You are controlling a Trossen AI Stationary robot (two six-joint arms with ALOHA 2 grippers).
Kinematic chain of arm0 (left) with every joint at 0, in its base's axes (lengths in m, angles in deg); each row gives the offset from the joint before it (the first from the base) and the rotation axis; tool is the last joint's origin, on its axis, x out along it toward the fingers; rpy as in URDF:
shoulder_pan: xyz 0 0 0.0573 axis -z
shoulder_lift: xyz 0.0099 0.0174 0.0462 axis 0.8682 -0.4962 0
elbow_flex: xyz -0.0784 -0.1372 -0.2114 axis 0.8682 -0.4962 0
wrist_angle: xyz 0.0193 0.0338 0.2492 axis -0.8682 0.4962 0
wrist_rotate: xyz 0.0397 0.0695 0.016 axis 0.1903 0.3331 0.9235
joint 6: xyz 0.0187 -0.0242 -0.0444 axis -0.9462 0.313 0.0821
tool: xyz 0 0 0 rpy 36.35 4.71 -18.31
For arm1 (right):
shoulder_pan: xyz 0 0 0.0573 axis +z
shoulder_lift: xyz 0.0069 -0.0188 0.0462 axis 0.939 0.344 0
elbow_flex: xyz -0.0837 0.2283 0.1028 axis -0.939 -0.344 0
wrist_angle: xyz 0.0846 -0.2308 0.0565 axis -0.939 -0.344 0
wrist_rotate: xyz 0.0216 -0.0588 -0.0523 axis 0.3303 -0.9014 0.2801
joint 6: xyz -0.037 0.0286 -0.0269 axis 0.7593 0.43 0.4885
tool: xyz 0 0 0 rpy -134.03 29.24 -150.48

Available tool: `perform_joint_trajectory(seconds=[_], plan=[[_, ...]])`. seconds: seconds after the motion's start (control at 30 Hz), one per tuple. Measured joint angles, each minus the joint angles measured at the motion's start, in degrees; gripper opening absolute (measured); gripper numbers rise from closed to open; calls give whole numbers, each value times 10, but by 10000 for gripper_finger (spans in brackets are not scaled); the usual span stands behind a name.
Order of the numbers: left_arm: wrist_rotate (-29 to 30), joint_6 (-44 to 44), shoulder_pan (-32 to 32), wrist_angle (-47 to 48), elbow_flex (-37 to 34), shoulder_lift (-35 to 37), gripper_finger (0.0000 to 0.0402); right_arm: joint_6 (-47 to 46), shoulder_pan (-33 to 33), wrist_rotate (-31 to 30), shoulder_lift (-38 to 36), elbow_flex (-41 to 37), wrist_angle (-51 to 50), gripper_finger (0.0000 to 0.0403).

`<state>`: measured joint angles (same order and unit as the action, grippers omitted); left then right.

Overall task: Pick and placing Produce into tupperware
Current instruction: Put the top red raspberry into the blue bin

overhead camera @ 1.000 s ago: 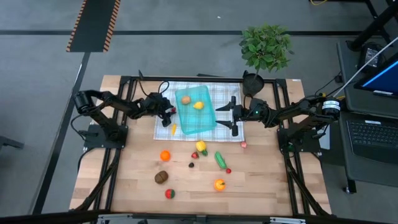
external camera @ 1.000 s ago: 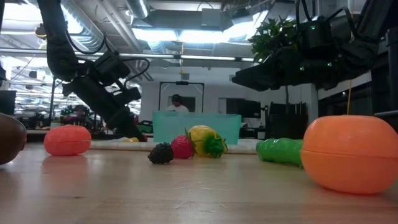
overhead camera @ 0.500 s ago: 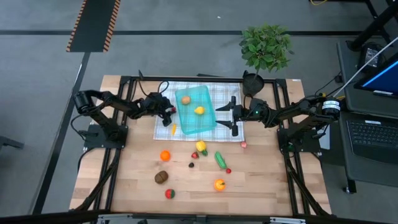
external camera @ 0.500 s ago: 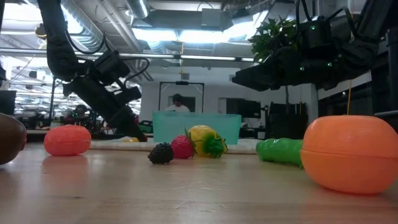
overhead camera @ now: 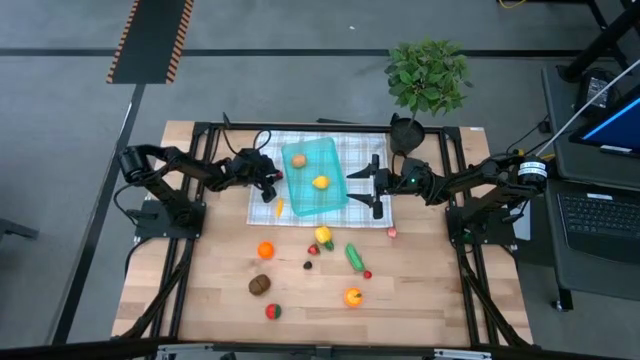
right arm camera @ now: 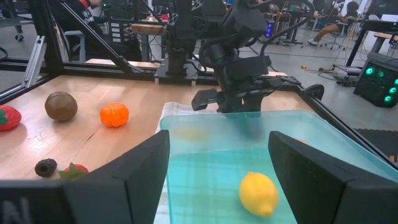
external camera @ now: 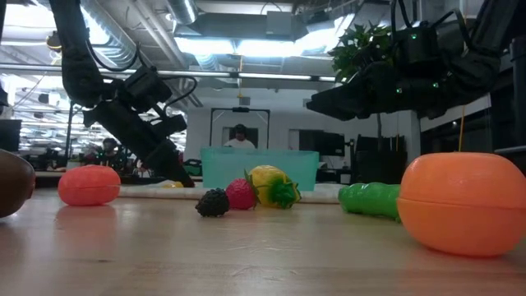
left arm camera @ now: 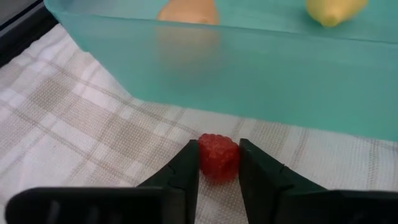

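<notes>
A red berry (left arm camera: 218, 156) lies on the checked cloth (left arm camera: 74, 130), just beside the outer wall of the teal tupperware (left arm camera: 249, 68); my left end effector (left arm camera: 219, 169) has a finger at each side of the berry, touching it. Inside the tupperware (overhead camera: 314, 176) rest a yellow lemon (overhead camera: 320, 181) and a brown potato (overhead camera: 298, 160). A carrot (overhead camera: 279, 207) lies on the cloth at the container's left. My right end effector (overhead camera: 375, 185) hangs at the tupperware's right edge, its fingers well apart and holding nothing. On the bare worktop (overhead camera: 200, 290) lie the remaining produce: an orange (overhead camera: 265, 249), a kiwi (overhead camera: 260, 284), a cucumber (overhead camera: 354, 256) and others.
</notes>
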<state>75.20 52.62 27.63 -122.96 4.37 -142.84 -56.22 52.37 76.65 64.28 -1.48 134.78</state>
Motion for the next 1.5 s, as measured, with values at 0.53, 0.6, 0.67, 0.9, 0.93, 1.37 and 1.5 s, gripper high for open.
perform_joint_trajectory(seconds=[0.53, 0.6, 0.67, 0.9, 0.93, 1.37, 1.5], plan=[[-10, 23, 0, 122, 0, 142, 88, 0, 0, 0, 0, 0, 0, 275], [-10, 24, 0, 160, 0, 179, 87, 1, 0, 0, 0, 0, 0, 275], [-17, 26, 1, 186, 0, 215, 82, 2, 0, 0, 0, 0, 0, 275], [-85, 39, 2, 221, 0, 330, 81, 0, 0, 0, 0, 0, 0, 275], [-102, 40, 2, 221, 0, 342, 83, 0, 0, 0, 0, 0, 0, 275], [-288, 43, 16, 218, 0, 388, 83, -2, 0, 0, 0, 0, 0, 275], [-283, 43, 36, 215, 0, 388, 77, -2, 0, 0, 0, 0, 0, 275]])
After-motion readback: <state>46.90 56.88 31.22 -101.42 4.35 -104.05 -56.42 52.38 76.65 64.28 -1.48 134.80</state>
